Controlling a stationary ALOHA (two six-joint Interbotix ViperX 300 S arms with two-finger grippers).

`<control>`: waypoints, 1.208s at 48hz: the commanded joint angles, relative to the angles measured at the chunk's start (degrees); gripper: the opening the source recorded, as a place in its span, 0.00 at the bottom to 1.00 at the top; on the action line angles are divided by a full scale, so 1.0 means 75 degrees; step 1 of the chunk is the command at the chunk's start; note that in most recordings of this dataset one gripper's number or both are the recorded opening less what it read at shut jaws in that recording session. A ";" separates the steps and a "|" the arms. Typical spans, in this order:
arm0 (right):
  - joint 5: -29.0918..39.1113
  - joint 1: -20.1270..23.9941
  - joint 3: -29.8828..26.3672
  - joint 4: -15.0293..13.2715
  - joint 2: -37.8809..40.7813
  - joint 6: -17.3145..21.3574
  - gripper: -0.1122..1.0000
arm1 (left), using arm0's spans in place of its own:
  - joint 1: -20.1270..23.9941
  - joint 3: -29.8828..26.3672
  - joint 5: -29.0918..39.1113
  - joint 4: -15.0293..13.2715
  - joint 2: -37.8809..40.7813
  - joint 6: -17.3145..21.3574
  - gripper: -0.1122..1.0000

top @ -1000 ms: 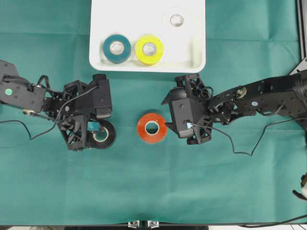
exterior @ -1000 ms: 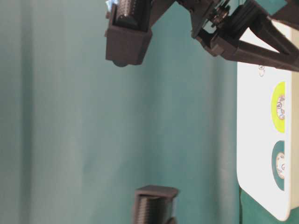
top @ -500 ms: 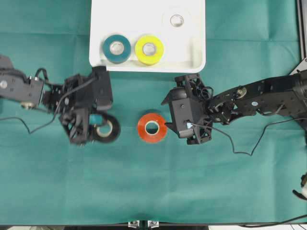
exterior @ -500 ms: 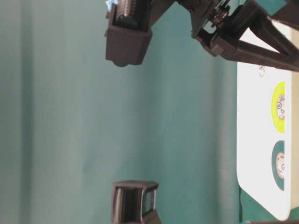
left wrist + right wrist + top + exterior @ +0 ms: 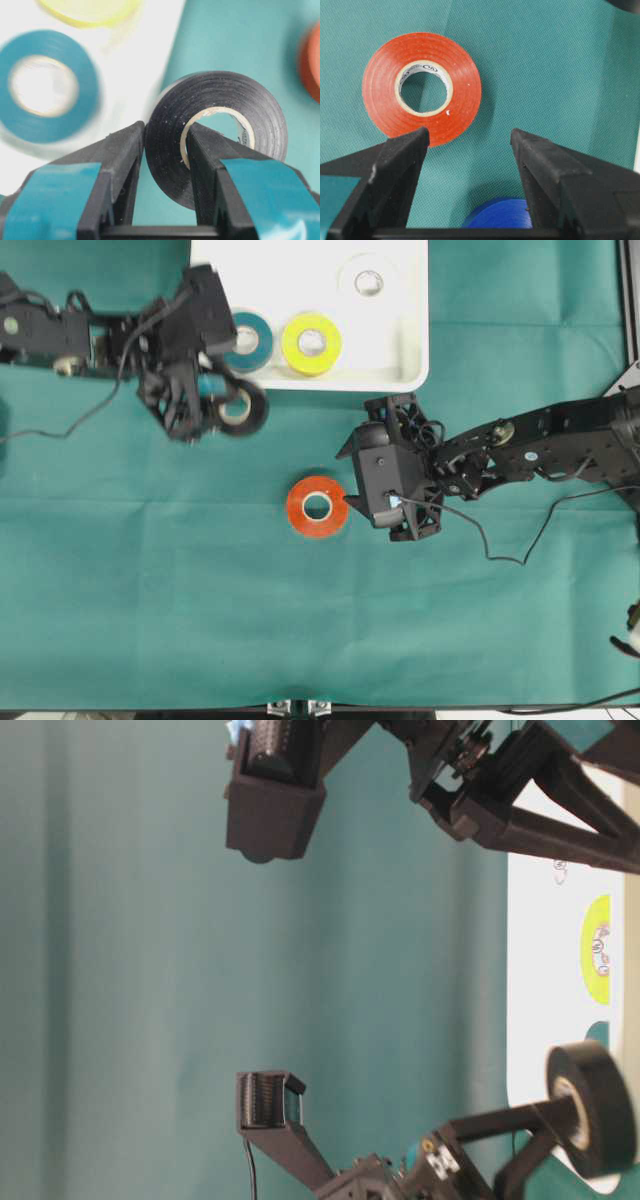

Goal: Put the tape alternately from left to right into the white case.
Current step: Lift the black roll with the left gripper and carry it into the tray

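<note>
My left gripper (image 5: 222, 405) is shut on the black tape (image 5: 245, 411), one finger through its core and one outside, as the left wrist view shows (image 5: 165, 127). It holds the roll raised over the front left edge of the white case (image 5: 400, 368). In the case lie teal tape (image 5: 255, 343), yellow tape (image 5: 311, 343) and white tape (image 5: 368, 282). Red-orange tape (image 5: 318, 507) lies flat on the cloth. My right gripper (image 5: 470, 135) hangs open just to its right, with nothing between the fingers. Blue tape (image 5: 500, 216) lies under that gripper.
Green cloth covers the table. The table-level view shows the black tape (image 5: 590, 1105) in the air beside the case's rim (image 5: 540, 970). A cable (image 5: 510, 558) trails from the right arm across the cloth.
The left gripper has lifted the black tape off the cloth and carried it away from me to the case's front left edge. The right arm has not moved.
</note>
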 commanded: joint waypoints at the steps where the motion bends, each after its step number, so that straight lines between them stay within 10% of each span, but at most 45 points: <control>1: -0.0035 0.0023 -0.0105 0.0000 -0.0117 0.0000 0.76 | 0.0398 -0.0164 -0.0188 0.0023 -0.0176 0.0082 0.07; 32: -0.0047 -0.0117 -0.0105 -0.0023 -0.0117 -0.0012 0.76 | 0.2496 -0.0738 -0.0984 0.0023 0.0504 0.1195 0.07; 58: -0.0012 -0.0363 -0.0047 -0.0012 -0.0129 0.0000 0.76 | 0.3000 -0.1090 -0.1078 0.0023 0.1430 0.2215 0.07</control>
